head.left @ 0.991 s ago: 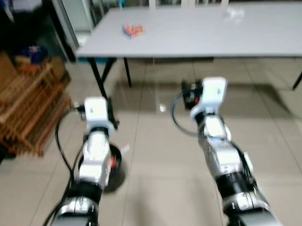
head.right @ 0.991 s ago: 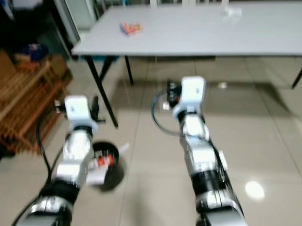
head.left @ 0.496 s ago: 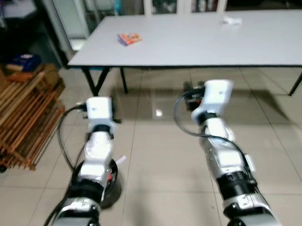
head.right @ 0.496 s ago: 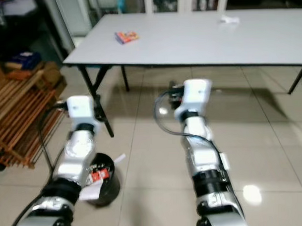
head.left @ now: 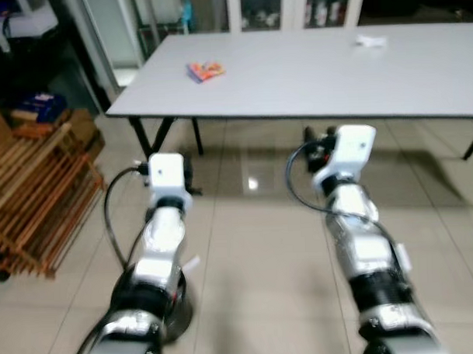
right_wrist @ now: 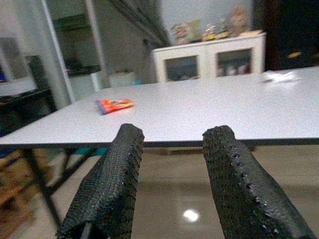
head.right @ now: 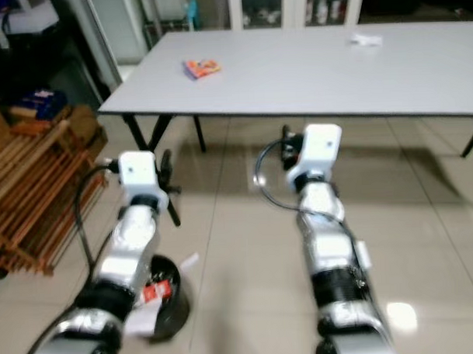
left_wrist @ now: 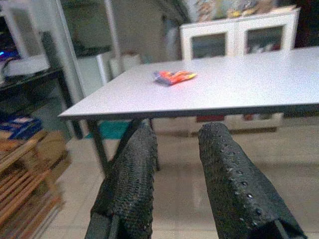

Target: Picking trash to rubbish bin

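Orange wrapper (head.left: 205, 70) flat on table (head.left: 310, 73), long axis toward white cabinet (right_wrist: 209, 62); both grippers' fingers (left_wrist: 130, 184) apart, empty.

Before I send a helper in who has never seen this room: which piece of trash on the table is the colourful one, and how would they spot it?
Find the long grey table ahead. Near its left end lies a small orange-red wrapper, flat on the top. The other scrap on the table, a crumpled white piece, sits far to the right and has no colour.
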Controlling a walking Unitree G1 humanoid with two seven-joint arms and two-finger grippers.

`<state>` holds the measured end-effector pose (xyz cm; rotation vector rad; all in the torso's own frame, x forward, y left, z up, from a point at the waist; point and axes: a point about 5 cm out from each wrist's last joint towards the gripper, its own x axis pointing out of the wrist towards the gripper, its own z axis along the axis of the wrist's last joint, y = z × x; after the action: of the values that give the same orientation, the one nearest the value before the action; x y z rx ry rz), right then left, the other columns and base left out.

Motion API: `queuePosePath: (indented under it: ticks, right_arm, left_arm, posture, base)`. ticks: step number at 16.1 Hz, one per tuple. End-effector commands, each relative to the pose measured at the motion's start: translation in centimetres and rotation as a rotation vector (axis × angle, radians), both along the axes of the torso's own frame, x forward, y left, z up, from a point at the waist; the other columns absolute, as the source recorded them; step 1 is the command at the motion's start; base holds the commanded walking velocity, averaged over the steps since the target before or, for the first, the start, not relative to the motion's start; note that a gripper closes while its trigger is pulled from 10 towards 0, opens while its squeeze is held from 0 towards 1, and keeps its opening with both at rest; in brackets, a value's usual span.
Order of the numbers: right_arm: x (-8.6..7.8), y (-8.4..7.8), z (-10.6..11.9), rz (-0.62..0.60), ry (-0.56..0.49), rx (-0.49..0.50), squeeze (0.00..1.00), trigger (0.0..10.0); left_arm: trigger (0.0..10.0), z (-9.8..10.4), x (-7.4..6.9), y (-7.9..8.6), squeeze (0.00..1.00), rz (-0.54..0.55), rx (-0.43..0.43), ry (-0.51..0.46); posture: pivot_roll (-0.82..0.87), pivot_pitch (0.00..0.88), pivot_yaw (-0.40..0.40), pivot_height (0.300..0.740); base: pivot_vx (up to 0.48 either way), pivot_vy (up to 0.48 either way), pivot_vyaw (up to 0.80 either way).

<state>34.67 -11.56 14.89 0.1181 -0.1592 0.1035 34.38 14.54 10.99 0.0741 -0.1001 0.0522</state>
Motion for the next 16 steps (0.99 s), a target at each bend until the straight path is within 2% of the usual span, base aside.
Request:
queuePosePath:
  ticks: [1,8,16]
  right_arm:
    - [0.19,-0.34,0.54,-0.004,-0.016,-0.004,0.00,10.0]
    - [0.17,-0.19,0.72,0.005,-0.026,-0.044,0.00,10.0]
    - [0.35,-0.53,0.66,-0.008,-0.009,0.003,0.00,10.0]
  left_arm:
    - [10.0,0.74,0.32,-0.43,0.00,-0.016,0.000,-0.023]
    - [10.0,0.79,0.37,-0.35,0.00,-0.007,0.002,-0.020]
    - [10.0,0.70,0.46,-0.25,0.00,-0.002,0.006,-0.010]
  posture:
    - [-0.01,0.000,0.085,0.740]
    - [0.00,0.000,0.081,0.740]
    - [0.00,0.000,0.078,0.740]
  base:
    - [0.390,0.000,0.00]
    - [0.399,0.000,0.07]
    - [0.442,0.000,0.06]
